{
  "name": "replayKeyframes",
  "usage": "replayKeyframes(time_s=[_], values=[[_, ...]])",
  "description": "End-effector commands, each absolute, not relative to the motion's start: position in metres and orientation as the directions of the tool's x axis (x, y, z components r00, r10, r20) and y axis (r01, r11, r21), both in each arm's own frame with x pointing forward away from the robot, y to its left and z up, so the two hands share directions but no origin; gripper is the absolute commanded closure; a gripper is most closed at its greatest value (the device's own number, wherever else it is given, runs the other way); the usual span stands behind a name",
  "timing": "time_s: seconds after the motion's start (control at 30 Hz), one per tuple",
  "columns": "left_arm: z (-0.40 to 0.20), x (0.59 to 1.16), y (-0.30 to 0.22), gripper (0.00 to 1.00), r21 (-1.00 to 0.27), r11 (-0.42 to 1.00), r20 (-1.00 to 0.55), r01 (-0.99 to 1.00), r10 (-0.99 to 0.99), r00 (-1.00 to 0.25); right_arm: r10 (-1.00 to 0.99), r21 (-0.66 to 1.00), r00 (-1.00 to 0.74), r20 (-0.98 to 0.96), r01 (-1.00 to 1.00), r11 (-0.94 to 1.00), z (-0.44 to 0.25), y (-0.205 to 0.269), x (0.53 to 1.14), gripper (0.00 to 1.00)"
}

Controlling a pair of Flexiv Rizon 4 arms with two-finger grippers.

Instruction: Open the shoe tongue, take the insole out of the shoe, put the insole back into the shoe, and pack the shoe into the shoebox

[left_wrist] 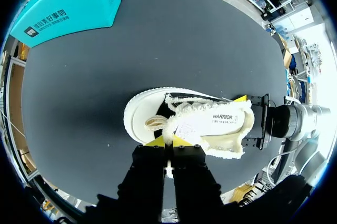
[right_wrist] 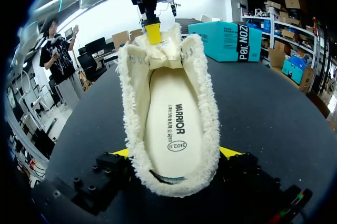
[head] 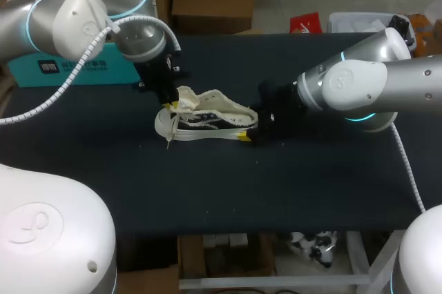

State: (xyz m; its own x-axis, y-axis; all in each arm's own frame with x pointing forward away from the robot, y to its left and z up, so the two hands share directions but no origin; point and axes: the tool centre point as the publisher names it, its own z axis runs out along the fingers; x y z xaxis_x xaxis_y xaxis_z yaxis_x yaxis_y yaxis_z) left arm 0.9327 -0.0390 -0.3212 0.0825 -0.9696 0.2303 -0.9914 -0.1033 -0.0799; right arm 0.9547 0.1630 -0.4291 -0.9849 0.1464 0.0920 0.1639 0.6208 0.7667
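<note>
A fleece-lined sneaker (head: 207,120) sits on the dark surface (head: 311,183), and everything else is placed from it. Its white rubber toe cap (left_wrist: 139,116) points toward the left arm (head: 83,11), and its heel toward the right arm (head: 373,87).

At the sneaker's toe end, the left jaws come down from above and are clenched on the front edge of the tongue (right_wrist: 158,56). Their yellow fingertips (left_wrist: 156,141) are pressed close together with the fuzzy edge between them.

At the sneaker's heel, the right jaws are grasping the shoe. One yellow fingertip (right_wrist: 229,152) lies low on one side of the heel, near the sole, and its partner on the other side.

Inside the sneaker, the cream insole (right_wrist: 174,124) lies flat along the footbed, with its printed face up. It is framed by the shaggy lining all the way round.

A loose white lace (head: 169,134) hangs off the sneaker's toe end onto the surface.

The teal shoebox (head: 69,70) stands well apart from the sneaker, beyond its toe end on the left arm's side, at the far edge of the surface.
</note>
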Motion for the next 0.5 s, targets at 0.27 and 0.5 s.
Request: replayKeyframes(time_s=[0.27,0.5], values=[[-0.309,0.926,-0.037,0.57,-0.121,-0.058,0.308,-0.991,-0.951,0.018,0.144,0.769,-0.985,0.093,0.163,0.618,-0.435,0.164,0.954,1.0],[-0.253,0.921,-0.044,0.69,-0.251,0.048,0.272,-0.967,-0.955,-0.118,0.144,0.769,-0.985,0.093,0.163,0.618,-0.435,0.164,0.954,1.0]])
